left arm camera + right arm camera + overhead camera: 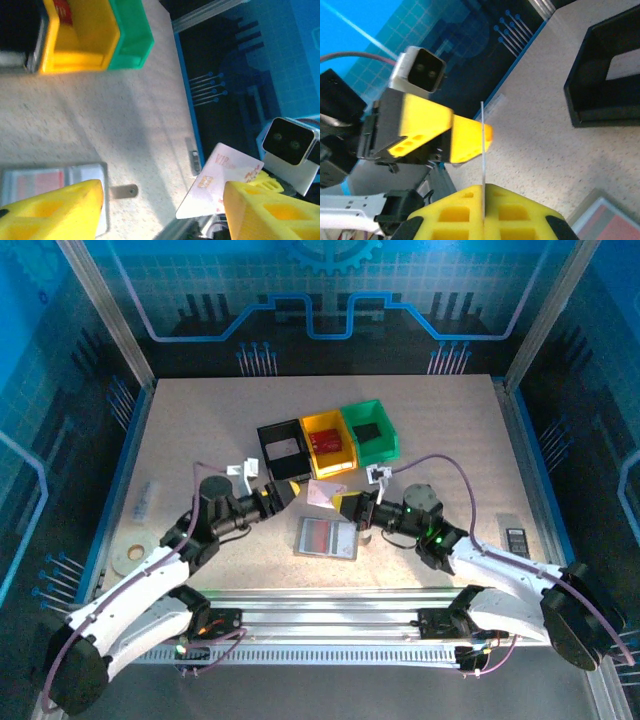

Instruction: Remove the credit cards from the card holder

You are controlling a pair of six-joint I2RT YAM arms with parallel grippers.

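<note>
Hovering near three bins (75,62), a credit card (220,180) is clamped by the right gripper (484,192), the left gripper (162,200) spread wide.

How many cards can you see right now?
At least 4: a whitish card in the right gripper, a red card in the yellow bin, a black card in the green bin, a reddish card inside the card holder. The black bin's pale patch may be another.

Card holder (47,177) cut off at left edge; credit card (220,182) print too blurred to read
</note>
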